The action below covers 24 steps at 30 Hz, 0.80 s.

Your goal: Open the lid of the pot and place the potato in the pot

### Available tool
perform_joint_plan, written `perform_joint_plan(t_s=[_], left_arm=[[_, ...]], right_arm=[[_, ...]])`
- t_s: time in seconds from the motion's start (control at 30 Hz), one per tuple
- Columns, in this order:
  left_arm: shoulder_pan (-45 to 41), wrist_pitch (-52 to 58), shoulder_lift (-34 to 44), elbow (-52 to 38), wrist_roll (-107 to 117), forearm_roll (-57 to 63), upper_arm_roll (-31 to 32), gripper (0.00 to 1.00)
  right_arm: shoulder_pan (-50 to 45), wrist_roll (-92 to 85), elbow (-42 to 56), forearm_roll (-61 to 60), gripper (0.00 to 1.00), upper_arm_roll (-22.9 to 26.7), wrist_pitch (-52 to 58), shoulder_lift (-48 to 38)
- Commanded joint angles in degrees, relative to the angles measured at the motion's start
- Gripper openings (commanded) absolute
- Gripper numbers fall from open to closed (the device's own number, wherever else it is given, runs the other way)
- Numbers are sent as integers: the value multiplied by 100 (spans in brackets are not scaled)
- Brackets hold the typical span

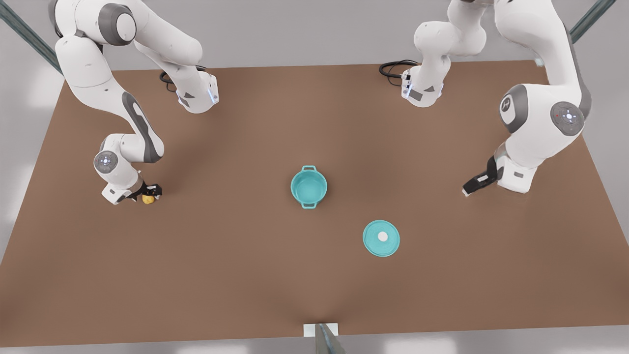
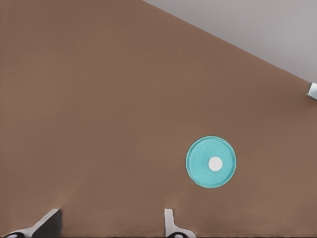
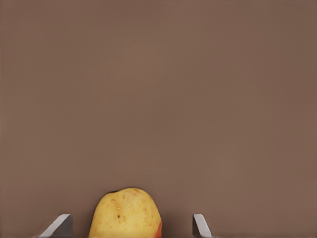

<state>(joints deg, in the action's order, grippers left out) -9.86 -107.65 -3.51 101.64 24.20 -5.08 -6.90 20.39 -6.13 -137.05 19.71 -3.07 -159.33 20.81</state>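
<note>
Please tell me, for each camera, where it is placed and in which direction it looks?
Front view: high above, looking down at the table, both arms, the pot.
Left wrist view: on the left gripper, facing the pot lid; open fingertips show.
Right wrist view: on the right gripper, fingers open around the potato.
Shared: lid, potato.

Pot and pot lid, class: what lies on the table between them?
Nothing: in the front view, only bare table separates the pot from the pot lid.

table (image 1: 245, 275): brown, matte | floor (image 1: 295, 34): pale grey | light: soft, even
</note>
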Motion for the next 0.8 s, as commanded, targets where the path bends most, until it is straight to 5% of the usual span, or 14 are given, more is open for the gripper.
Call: perform_joint_plan(t_s=[0.0, 0.13, 0.23, 0.37, 0.77], left_arm=[[-130, 491, 245, 269, -3386, -29, -13, 100], [-121, 499, 228, 190, -3316, -29, -66, 100], [-113, 499, 228, 181, -3307, -37, -74, 100], [-113, 499, 210, 181, -3316, -37, -110, 100], [-113, 517, 219, 181, -3281, -29, -136, 100]], right_arm=[[0, -29, -6, 6, 87, -1, -37, 2], [0, -29, 3, 6, 85, -1, -81, 81], [0, -29, 3, 6, 69, -1, -116, 107], [0, -47, -6, 6, 60, -1, -98, 63], [-17, 120, -15, -64, 55, -370, 701, -710]])
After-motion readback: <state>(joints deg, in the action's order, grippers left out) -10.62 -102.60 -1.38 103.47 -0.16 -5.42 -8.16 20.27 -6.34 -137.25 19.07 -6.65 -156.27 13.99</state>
